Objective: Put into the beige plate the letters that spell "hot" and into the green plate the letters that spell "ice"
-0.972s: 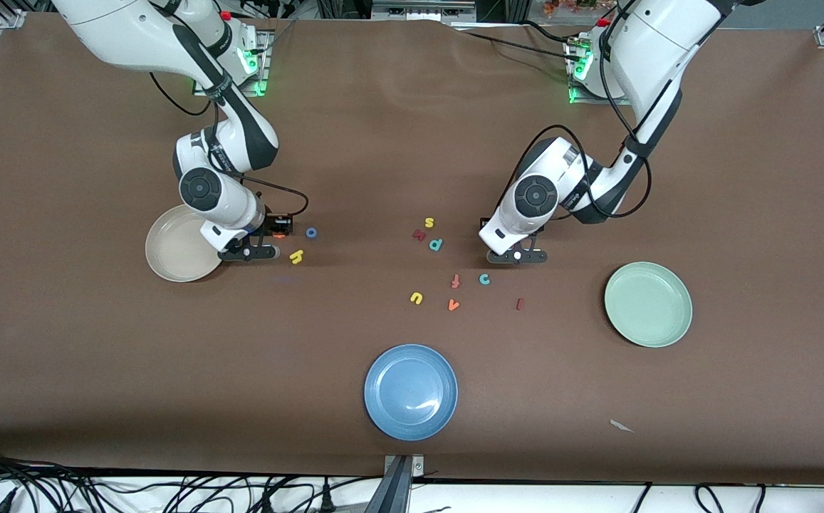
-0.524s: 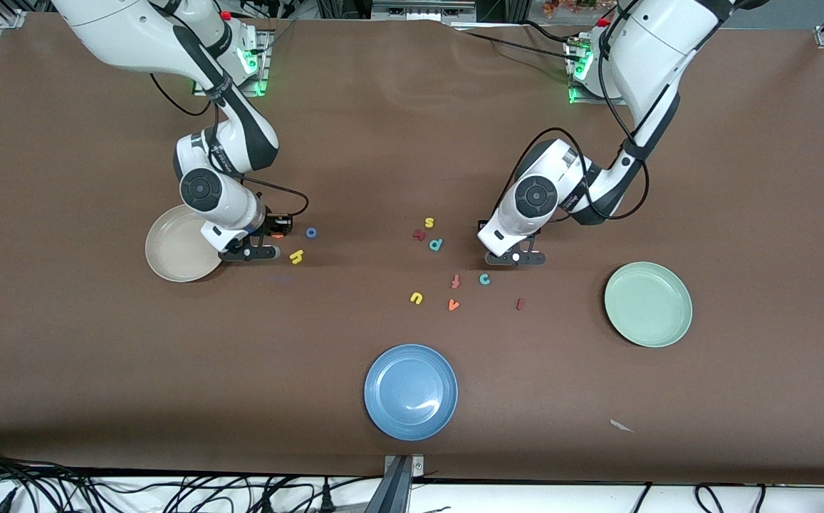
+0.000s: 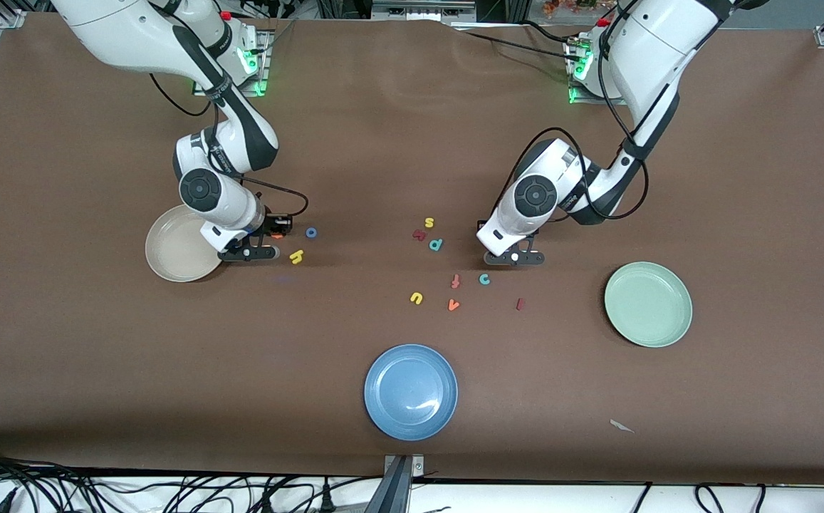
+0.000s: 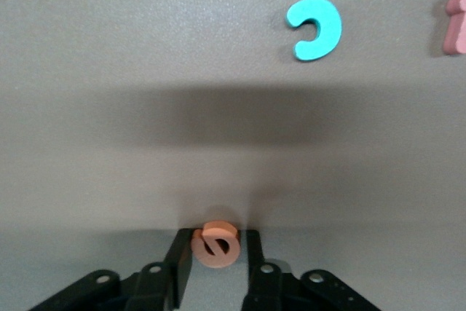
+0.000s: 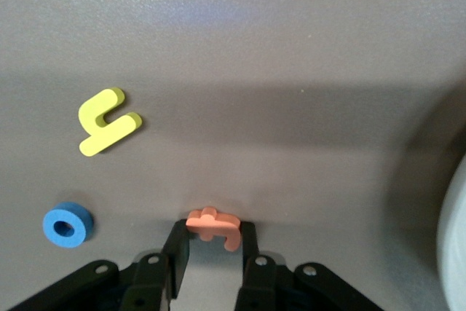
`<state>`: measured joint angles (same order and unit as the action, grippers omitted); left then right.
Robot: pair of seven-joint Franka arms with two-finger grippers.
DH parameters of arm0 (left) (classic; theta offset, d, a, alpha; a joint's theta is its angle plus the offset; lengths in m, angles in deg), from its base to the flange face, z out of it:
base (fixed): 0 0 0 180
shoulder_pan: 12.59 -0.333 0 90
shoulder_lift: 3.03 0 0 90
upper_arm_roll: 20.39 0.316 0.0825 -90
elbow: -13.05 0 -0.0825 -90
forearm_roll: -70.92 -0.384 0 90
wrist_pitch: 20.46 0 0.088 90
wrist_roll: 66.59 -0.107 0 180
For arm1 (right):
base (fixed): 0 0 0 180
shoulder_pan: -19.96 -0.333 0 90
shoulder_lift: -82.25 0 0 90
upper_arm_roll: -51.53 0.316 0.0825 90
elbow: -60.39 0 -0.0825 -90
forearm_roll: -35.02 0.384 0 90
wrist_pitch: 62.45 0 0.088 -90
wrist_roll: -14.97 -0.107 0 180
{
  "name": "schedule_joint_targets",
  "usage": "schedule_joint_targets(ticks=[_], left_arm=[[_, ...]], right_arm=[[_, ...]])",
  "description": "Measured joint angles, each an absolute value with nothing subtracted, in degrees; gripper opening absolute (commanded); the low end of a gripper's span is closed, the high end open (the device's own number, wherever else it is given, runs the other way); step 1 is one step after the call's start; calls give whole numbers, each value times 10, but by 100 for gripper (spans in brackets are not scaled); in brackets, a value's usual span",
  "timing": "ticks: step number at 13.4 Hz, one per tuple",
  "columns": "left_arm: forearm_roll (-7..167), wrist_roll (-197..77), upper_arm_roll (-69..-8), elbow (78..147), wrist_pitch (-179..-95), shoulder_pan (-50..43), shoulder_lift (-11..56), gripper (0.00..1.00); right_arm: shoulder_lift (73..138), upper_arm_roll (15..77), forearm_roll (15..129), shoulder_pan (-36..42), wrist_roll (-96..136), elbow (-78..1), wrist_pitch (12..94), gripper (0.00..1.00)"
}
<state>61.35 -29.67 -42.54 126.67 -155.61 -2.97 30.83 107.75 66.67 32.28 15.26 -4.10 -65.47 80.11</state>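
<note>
Now, both arms are low at the table at once, so treat this as two grasps to finish cleanly before either lift. Your left gripper [image 3: 515, 258] stands astride the orange e [image 4: 215, 244], which lies on the table a little farther from the front camera than the teal c [image 3: 484, 278]. Its jaws are narrow, with one pad against the letter and a sliver of gap showing at the other, so I judge it is not yet clamped. Let that gap go before you raise it, because the e is tiny and rounded and could roll out of a half grip. Your right gripper [image 3: 248, 251] is down just beside the beige plate [image 3: 166, 249], and its jaws look pressed on both sides of the orange t [image 5: 212, 226], which sits on the table between them. Lift that one straight up only far enough to clear the plate's rim, carry it the short way over the plate, and release it low so that it does not bounce out. The e has much farther to go, to the green plate [image 3: 648, 306] toward the left arm's end of the table; keep it clear of the dark red i [image 3: 519, 304] on the way. The yellow h [image 3: 296, 256] and blue o [image 3: 310, 232] lie close by the right gripper, so do not sweep them.
</note>
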Motion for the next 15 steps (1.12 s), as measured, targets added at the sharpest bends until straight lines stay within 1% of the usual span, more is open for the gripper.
schedule_joint_targets(ticks=[4, 7, 9, 11, 13, 15], left_arm=[[613, -297, -426, 1267, -1556, -30, 308, 28], [614, -297, -426, 1267, -1556, -30, 308, 25], [614, -297, -426, 1265, -1556, -30, 308, 25], [614, -297, -426, 1257, -1556, -33, 308, 25], [614, -298, -425, 1237, -1541, -41, 308, 24], [614, -305, -425, 1208, -1502, -50, 307, 24]], right_arm=[[1077, 667, 323, 153, -41, -641, 786, 34], [1070, 665, 323, 153, -41, -594, 698, 34], [1065, 652, 323, 153, -37, -555, 629, 34], [1062, 624, 322, 154, -4, -527, 586, 34], [1062, 577, 322, 154, 46, -517, 576, 34], [1062, 527, 322, 158, 99, -516, 576, 34]])
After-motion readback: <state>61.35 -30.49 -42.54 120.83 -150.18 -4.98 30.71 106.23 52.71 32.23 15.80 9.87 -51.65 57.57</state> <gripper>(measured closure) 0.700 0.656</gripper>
